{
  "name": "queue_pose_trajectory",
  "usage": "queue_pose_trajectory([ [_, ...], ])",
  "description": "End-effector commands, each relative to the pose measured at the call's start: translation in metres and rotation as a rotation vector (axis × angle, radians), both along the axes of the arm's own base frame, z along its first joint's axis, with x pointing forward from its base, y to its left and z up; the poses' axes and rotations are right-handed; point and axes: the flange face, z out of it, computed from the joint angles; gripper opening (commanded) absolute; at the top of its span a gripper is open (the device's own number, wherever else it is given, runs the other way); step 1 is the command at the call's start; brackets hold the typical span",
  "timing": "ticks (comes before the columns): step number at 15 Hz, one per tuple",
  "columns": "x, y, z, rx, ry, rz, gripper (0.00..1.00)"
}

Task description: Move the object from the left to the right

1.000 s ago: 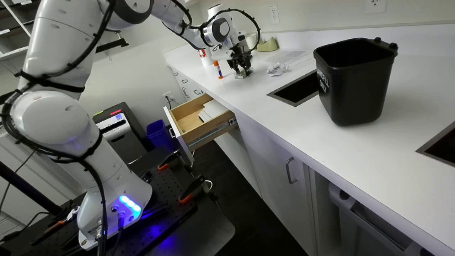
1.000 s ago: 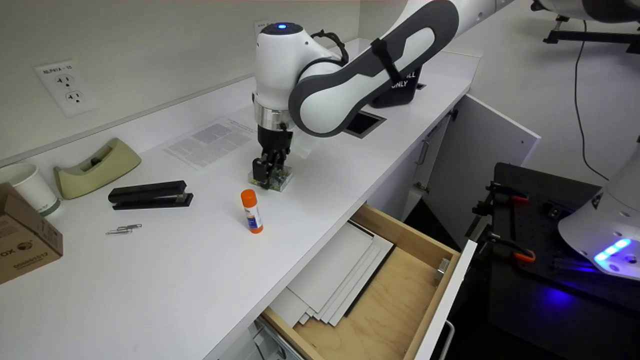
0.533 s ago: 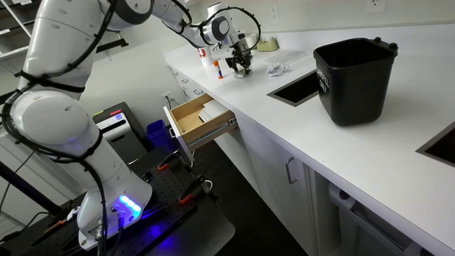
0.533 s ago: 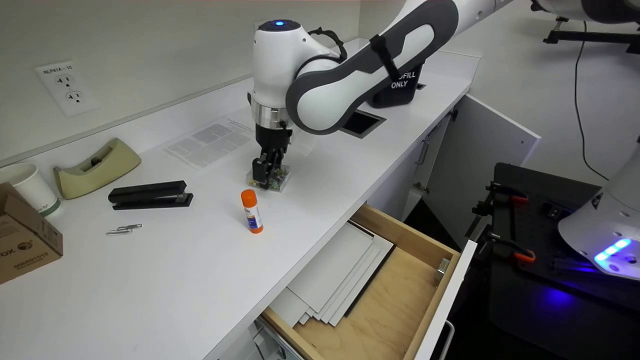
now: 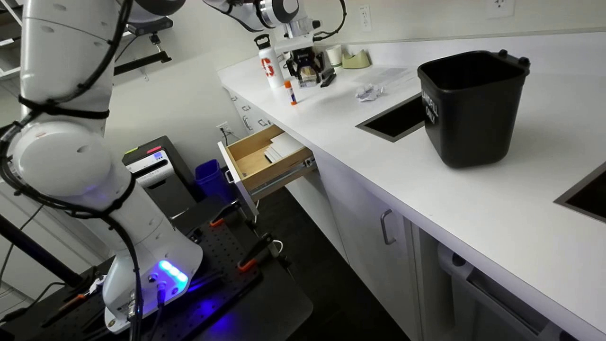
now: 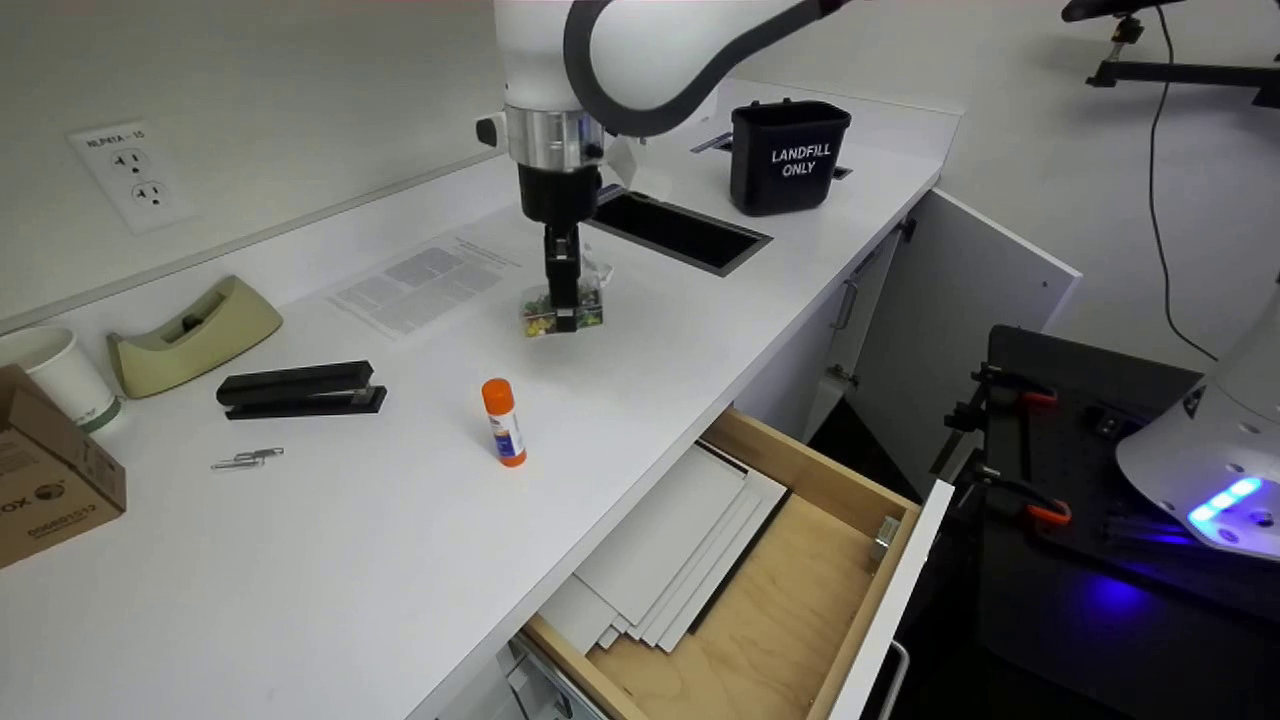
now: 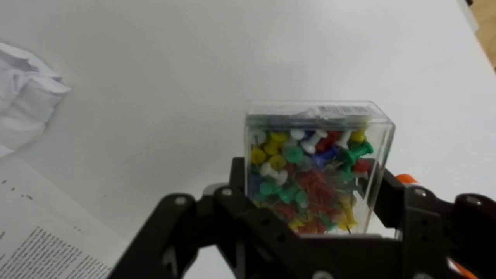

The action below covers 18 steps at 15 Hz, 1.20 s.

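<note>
A clear plastic box of colourful push pins [image 7: 310, 166] is between the fingers of my gripper [image 7: 310, 180] in the wrist view. The fingers press its two sides, so the gripper is shut on it. The box also shows in both exterior views [image 5: 308, 82] [image 6: 540, 320], under the gripper [image 5: 310, 76] [image 6: 565, 318]. It looks raised a little above the white counter [image 6: 330, 560]. One finger [image 6: 562, 275] hides the middle of the box in an exterior view. The lower end of the box is hidden by the gripper in the wrist view.
An orange-capped glue stick [image 6: 503, 422] stands nearby; a stapler [image 6: 300, 389] and tape dispenser [image 6: 195, 335] lie beyond. Crumpled paper [image 5: 369, 92] lies near a counter cutout [image 5: 397, 118]. A black bin [image 5: 473, 113] stands past it. A drawer [image 6: 800, 590] is open below. A bottle [image 5: 271, 66] stands behind.
The box has come up off the counter with my gripper. The gripper has turned about its vertical axis. The upper arm has shifted, and the black bin is now fully uncovered.
</note>
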Motion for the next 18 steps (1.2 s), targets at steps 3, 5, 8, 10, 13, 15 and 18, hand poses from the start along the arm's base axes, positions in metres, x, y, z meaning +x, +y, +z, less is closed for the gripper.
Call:
queue_pose_trajectory([
  [3, -0.007, -0.017, 0.019, -0.029, 0.057, 0.079, 0.74],
  [5, -0.008, -0.019, 0.02, -0.031, 0.059, 0.083, 0.74],
  [8, -0.014, -0.03, 0.014, -0.05, 0.026, 0.106, 0.49],
  [10, -0.019, -0.048, 0.006, -0.043, -0.015, 0.094, 0.49],
  [13, -0.025, -0.072, -0.013, -0.008, -0.083, 0.084, 0.49],
  [15, -0.032, -0.092, -0.024, -0.008, -0.115, 0.078, 0.49],
  [18, -0.04, -0.116, -0.043, -0.004, -0.112, 0.07, 0.49],
])
